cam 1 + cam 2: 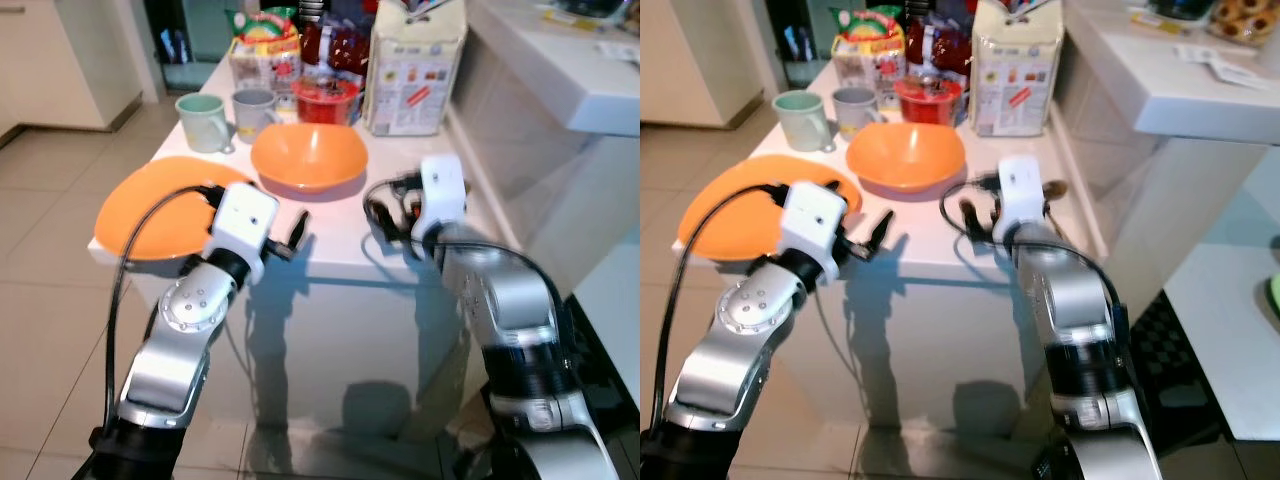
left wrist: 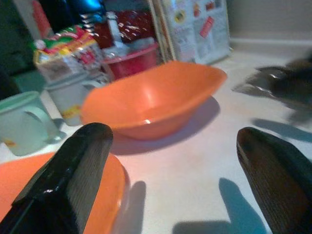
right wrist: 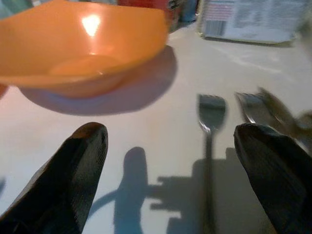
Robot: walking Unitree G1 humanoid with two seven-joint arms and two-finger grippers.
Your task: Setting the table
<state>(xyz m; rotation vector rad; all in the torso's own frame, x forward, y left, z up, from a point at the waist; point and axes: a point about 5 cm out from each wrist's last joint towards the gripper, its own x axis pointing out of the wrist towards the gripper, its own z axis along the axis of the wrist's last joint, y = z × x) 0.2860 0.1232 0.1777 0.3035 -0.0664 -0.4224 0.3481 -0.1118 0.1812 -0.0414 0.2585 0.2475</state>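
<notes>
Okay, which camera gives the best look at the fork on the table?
The right wrist view: the fork lies in sharp close-up between the right hand's open fingers, tines toward the white carton, with more blurred cutlery beside it. The left wrist view catches only a dark blur there, and in the eye views the right arm hides it.

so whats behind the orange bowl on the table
Behind the orange bowl stand a grey mug, a red container, snack packets and a white carton. The bowl's rim covers the red container's base.
</notes>
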